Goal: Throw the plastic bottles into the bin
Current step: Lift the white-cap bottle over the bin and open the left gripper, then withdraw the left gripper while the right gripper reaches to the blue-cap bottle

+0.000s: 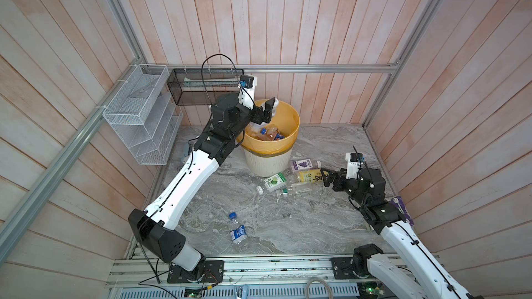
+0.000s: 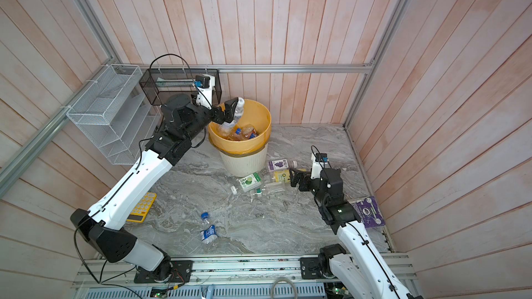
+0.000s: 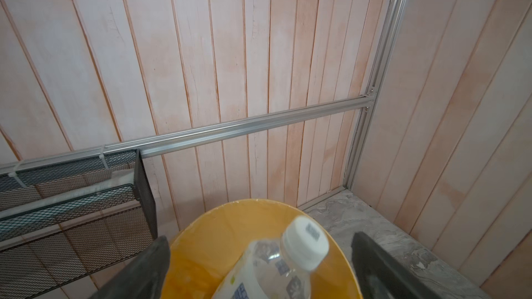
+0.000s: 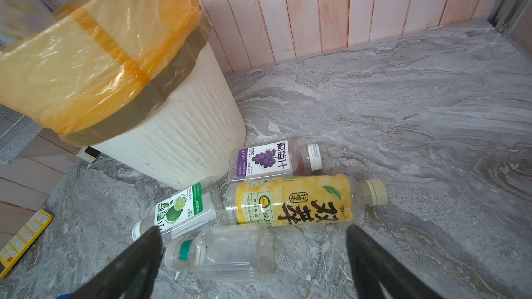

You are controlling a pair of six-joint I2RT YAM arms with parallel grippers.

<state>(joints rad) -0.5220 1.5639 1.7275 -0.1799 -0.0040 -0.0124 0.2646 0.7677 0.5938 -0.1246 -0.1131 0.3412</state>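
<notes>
The bin (image 1: 293,127) (image 2: 266,127) is a cream ribbed bucket with a yellow-orange bag and holds several plastic bottles (image 1: 269,133). My left gripper (image 1: 266,110) (image 3: 260,243) hangs open over its rim (image 3: 201,225). A blurred white-capped bottle (image 3: 288,263) (image 2: 237,110) is loose between the wide jaws. My right gripper (image 1: 324,175) (image 4: 253,234) is open low over a clear bottle (image 4: 224,251) with a green band. Beside that bottle lie yellow-labelled (image 4: 293,201), purple-labelled (image 4: 264,158) and green-labelled (image 4: 178,208) bottles. A blue-labelled bottle (image 1: 237,230) lies alone near the front.
A black mesh basket (image 1: 201,87) and a white wire rack (image 1: 141,116) hang on the left walls close to the left arm. A yellow calculator (image 2: 142,207) lies under that arm. A purple packet (image 2: 368,211) lies by the right wall.
</notes>
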